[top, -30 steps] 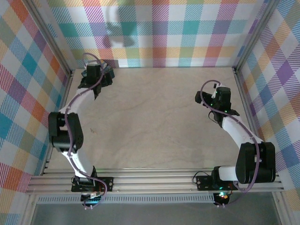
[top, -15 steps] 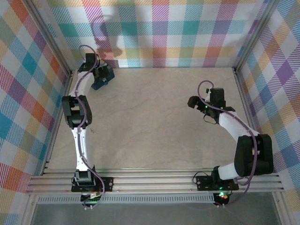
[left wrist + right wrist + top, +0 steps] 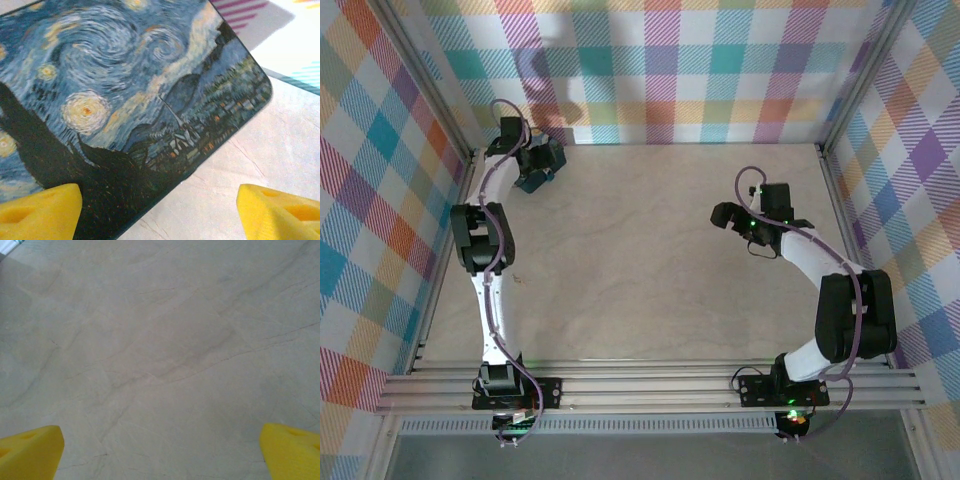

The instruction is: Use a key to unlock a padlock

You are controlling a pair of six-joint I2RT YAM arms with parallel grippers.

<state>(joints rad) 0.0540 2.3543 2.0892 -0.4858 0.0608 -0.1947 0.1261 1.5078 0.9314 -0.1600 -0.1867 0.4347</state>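
The padlock and the key are out of view. A dark blue-green tin (image 3: 125,95) printed with a swirly night-sky painting lies flat in the table's far left corner (image 3: 528,184). My left gripper (image 3: 540,160) hovers over the tin's near edge. In the left wrist view my left gripper (image 3: 160,220) is open, one yellow fingertip (image 3: 37,210) above the tin and the other over bare table. My right gripper (image 3: 725,215) is at mid-right, open, and in the right wrist view my right gripper (image 3: 160,460) has only marbled tabletop between its yellow fingertips (image 3: 292,450).
The beige marbled table (image 3: 640,270) is boxed in by plaid walls (image 3: 670,70) on three sides with metal rails at the corners. The tin sits close against the back-left wall.
The left arm has stretched out toward the back-left corner and come down toward the tin. The right gripper has swung leftward toward the table's middle.
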